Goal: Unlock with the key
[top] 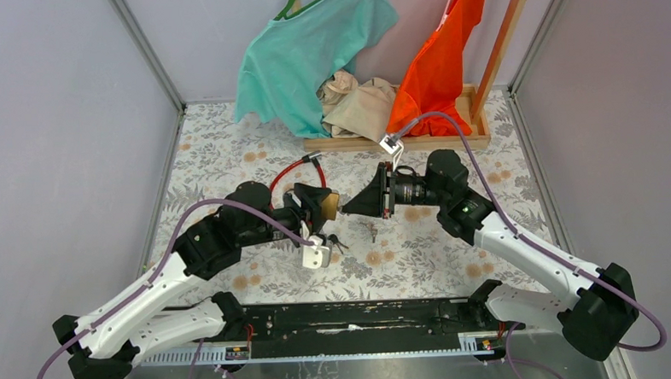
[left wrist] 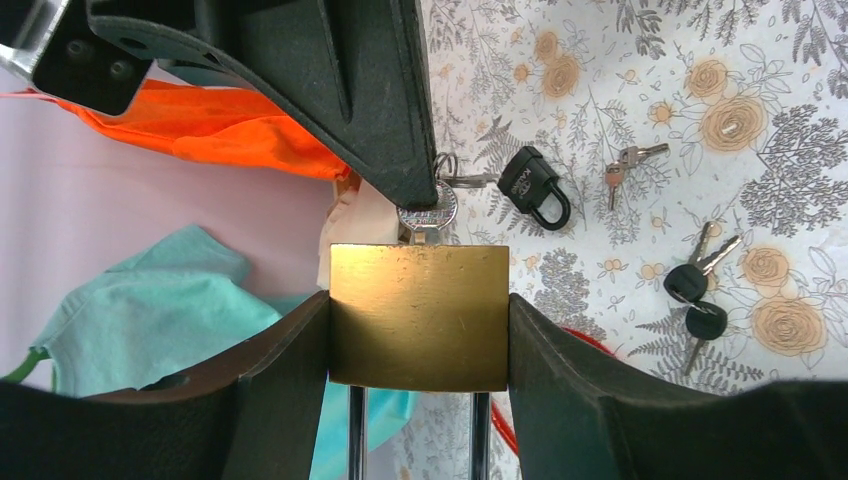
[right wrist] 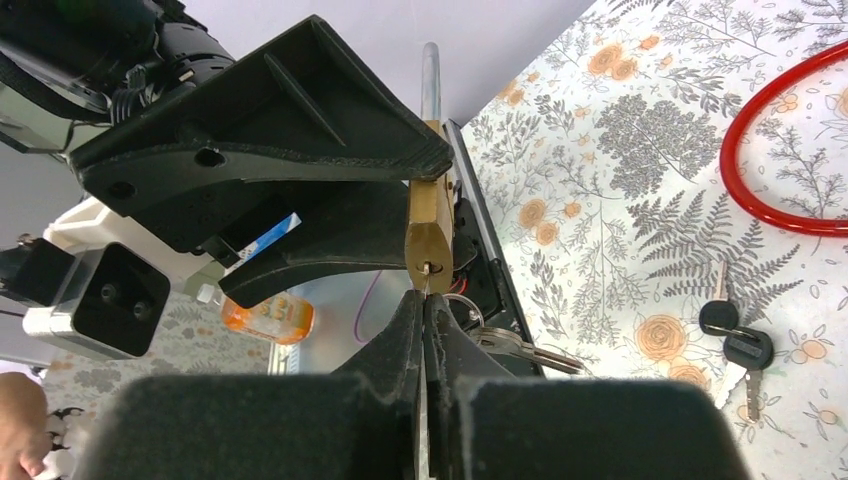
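Nearest me in the overhead view, both arm bases are sitting at the near edge of the counter [top: 455, 257], and the arms are meeting above its middle. The left pincer [top: 315, 201] is grasping the brass padlock [top: 330, 203] in the air, and the right pincer [top: 350, 208] is butting up to the lock's free end. Spare keys [top: 370, 231] are lying on the counter just below.

From the left wrist, I am seeing both fingers clamping the padlock's sides, with the key [left wrist: 428, 215] entering its far face.

From the right wrist, the pincer is clenched on the key's head, and the blade is meeting the keyhole [right wrist: 428, 268], apparently seated. I am judging that the turn should come as a pure wrist roll about the blade's line, with no sideways push, while the left arm is bracing the lock firmly enough to stop it twisting along.
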Robot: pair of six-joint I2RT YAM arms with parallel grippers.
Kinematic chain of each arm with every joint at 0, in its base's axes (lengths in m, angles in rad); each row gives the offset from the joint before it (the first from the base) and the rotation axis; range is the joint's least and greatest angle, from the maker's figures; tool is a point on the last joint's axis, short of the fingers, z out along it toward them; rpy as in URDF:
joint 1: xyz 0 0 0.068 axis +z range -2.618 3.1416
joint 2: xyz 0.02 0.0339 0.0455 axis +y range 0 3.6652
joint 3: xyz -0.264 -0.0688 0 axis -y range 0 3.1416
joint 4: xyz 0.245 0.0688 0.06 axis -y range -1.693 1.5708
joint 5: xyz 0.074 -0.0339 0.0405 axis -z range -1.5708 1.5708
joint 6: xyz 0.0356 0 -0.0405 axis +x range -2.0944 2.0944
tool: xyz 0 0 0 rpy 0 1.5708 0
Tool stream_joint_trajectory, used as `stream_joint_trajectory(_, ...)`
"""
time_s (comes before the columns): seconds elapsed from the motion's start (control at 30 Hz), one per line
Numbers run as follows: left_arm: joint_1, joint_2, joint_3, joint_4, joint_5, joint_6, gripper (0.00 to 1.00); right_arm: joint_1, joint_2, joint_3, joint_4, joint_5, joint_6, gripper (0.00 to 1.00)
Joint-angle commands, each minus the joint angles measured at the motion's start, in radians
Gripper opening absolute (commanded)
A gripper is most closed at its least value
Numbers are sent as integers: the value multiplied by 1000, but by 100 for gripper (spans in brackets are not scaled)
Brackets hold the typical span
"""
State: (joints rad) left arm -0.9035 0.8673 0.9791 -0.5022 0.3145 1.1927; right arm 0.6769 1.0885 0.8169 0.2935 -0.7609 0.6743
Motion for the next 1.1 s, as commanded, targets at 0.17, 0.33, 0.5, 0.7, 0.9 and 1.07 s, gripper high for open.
stream_joint_trajectory(0.17,-14,-102,-118,268,7,253,0,7,43,-87,403,-45,336,0)
stream_joint_trajectory(0.33,-15,-160,-222,389,3,393,0,2,49,-138,515,-30,476,0)
stream_joint_trajectory(0.5,-16,-205,-323,493,5,530,0,-6,35,-170,542,-12,561,0)
stream_joint_trajectory(0.7,-15,-209,-365,574,1,605,0,-16,53,-189,640,-51,675,0)
stream_joint_trajectory(0.9,-17,-176,-214,344,5,379,0,-8,-104,-24,39,101,85,70)
stream_joint_trajectory(1.07,-17,-123,-101,194,35,208,0,18,-139,22,-24,198,-120,83)
